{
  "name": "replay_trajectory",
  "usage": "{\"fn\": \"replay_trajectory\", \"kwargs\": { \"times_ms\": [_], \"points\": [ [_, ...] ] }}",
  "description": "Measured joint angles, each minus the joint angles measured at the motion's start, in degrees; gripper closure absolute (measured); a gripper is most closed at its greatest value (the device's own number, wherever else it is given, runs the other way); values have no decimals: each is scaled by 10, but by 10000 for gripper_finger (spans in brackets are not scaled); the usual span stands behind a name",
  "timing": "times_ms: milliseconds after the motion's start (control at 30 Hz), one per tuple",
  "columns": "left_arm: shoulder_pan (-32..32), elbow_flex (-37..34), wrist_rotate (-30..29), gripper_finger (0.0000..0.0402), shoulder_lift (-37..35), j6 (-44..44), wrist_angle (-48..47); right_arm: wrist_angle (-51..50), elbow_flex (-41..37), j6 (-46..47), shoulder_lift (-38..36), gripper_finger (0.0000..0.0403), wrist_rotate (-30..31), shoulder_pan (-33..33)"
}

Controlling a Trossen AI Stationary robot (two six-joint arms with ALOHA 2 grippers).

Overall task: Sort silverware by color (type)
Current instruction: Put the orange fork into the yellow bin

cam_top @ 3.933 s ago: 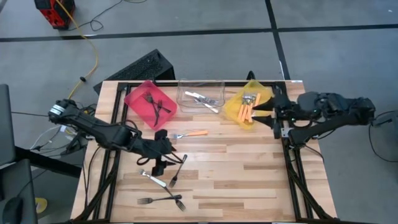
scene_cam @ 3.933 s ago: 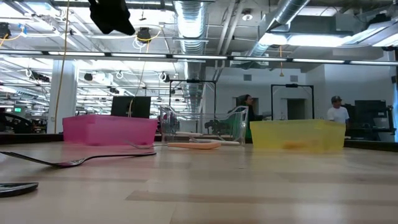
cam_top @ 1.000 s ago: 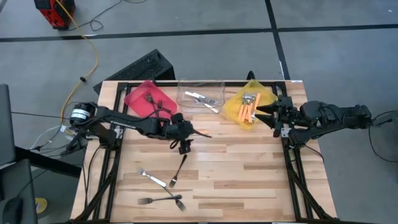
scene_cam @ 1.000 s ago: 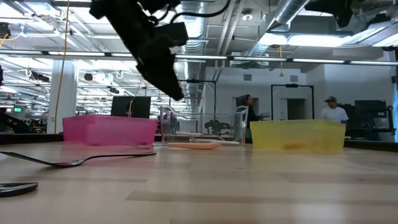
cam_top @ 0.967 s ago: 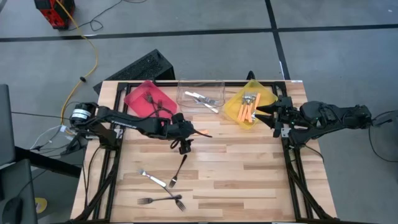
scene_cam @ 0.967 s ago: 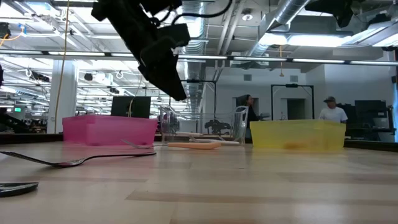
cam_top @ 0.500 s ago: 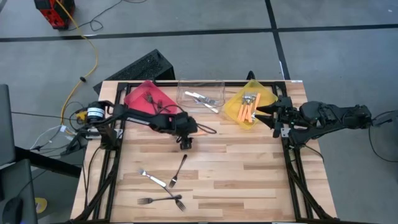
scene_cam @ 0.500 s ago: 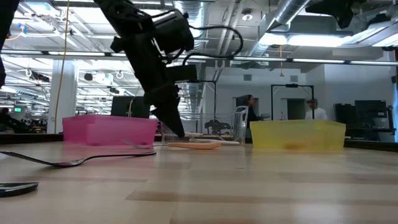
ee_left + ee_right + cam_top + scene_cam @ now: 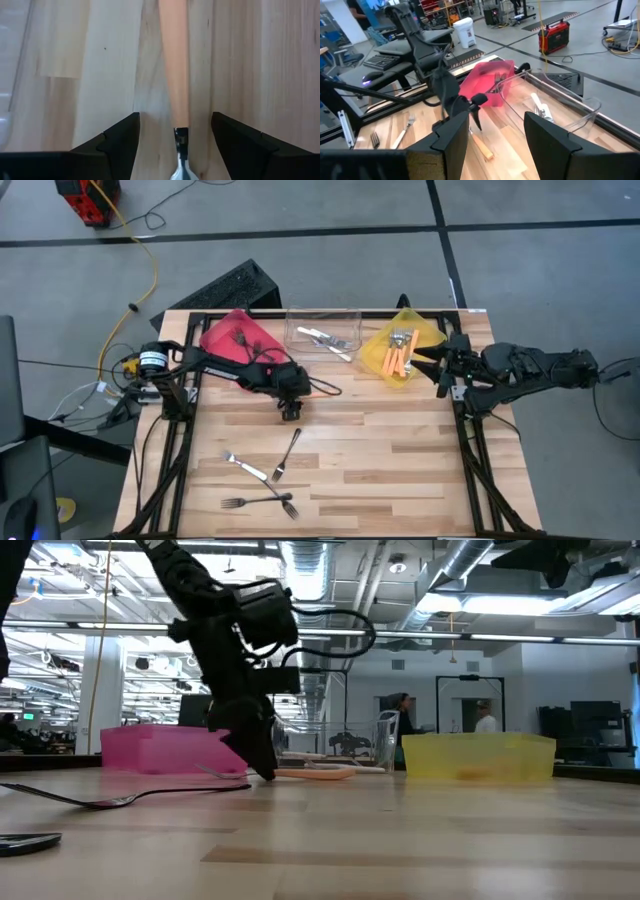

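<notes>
Fingers spread wide, the left gripper (image 9: 291,411) is straddling the orange-handled fork (image 9: 175,70) at centre frame, below the clear bin (image 9: 322,340). Light, stiff and slick, it is probably best pinched mid-handle. The right gripper (image 9: 440,369) is waiting open at right.

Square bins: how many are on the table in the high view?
3, in a row along the far edge: red bin nearest the left arm, clear bin in the middle, yellow bin by the right gripper.
</notes>
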Motion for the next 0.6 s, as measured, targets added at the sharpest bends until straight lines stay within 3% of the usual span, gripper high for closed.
{"fn": "replay_trajectory", "kwargs": {
  "times_ms": [167,267,600],
  "points": [
    [-2,-19,-13,172,-3,-6,18,0,0,0,0,186,0,-6],
    [-5,-19,-7,197,-3,-6,18,0,0,0,0,186,0,-10],
    [-3,-19,21,377,7,-7,-13,4,0,21,0,186,0,-18]
  ]
}}
